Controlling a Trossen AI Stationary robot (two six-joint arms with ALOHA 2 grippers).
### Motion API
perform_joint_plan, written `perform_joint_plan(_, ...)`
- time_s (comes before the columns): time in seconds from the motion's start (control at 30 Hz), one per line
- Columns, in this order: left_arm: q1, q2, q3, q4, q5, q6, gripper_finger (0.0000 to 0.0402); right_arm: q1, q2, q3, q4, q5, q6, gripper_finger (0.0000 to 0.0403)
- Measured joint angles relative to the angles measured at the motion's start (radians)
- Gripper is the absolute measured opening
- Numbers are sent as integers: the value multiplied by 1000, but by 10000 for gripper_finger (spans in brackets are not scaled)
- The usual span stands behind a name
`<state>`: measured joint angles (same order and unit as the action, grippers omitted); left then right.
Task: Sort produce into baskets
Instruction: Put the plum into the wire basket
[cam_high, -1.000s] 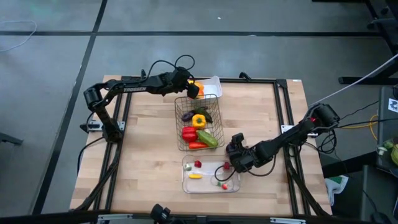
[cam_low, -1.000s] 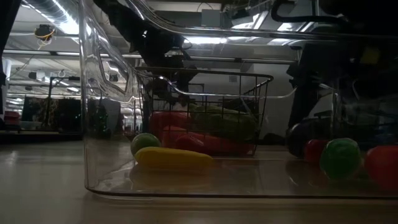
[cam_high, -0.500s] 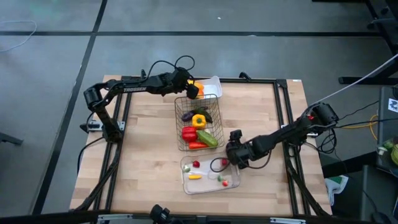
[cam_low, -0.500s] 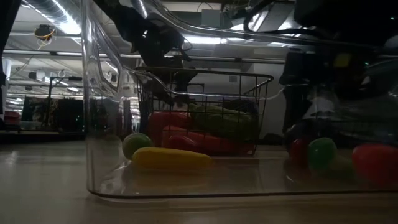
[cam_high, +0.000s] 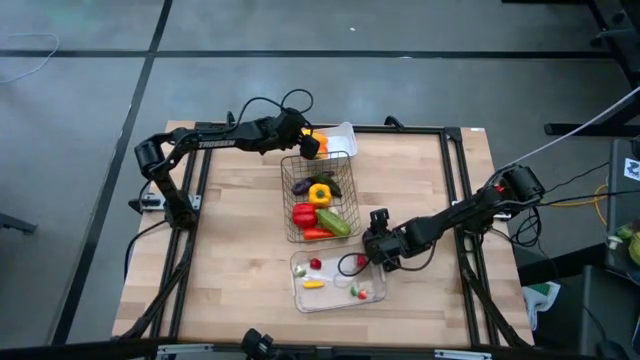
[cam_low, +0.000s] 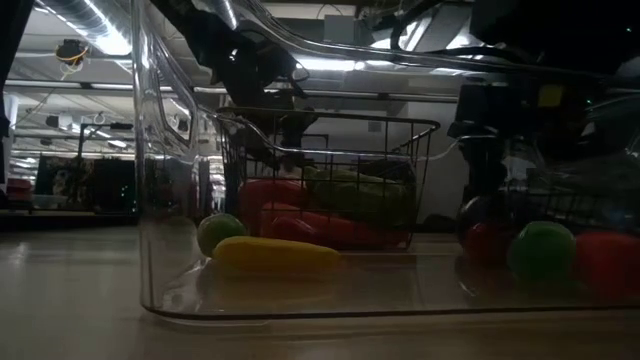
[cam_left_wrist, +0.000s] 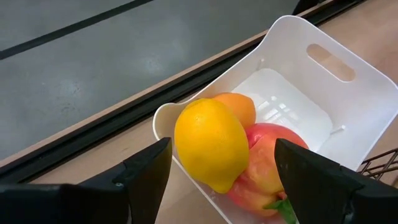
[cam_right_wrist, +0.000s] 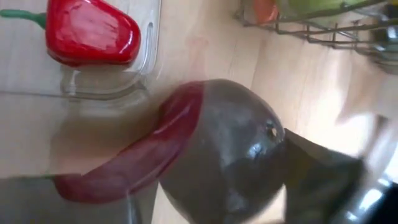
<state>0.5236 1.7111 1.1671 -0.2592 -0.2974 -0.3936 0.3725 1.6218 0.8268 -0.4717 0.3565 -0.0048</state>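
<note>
A round, dark grey-brown fruit (cam_right_wrist: 224, 155) is between the jaws of the right gripper (cam_high: 375, 250) at the clear tray (cam_high: 300, 297) edge; lifting toward the wire basket (cam_high: 345, 215) seems called for. A lemon (cam_left_wrist: 210, 144) is below the left gripper (cam_high: 310, 143), jaws part-open, over the white tray (cam_left_wrist: 348, 93)
</note>
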Motion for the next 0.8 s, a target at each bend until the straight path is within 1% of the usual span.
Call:
perform_joint_plan(0.13, 0, 0, 0, 0, 0, 0, 278, 0, -16, 2, -45, -4, 8, 276)
perform_joint_plan(0.27, 0, 0, 0, 0, 0, 0, 278, 0, -24, 48, -190, -7, 53, 288)
perform_joint_plan(0.53, 0, 0, 0, 0, 0, 0, 278, 0, -26, 133, -397, 3, 76, 282)
perform_joint_plan(0.8, 0, 0, 0, 0, 0, 8, 278, 0, -26, 241, -633, 122, 77, 283)
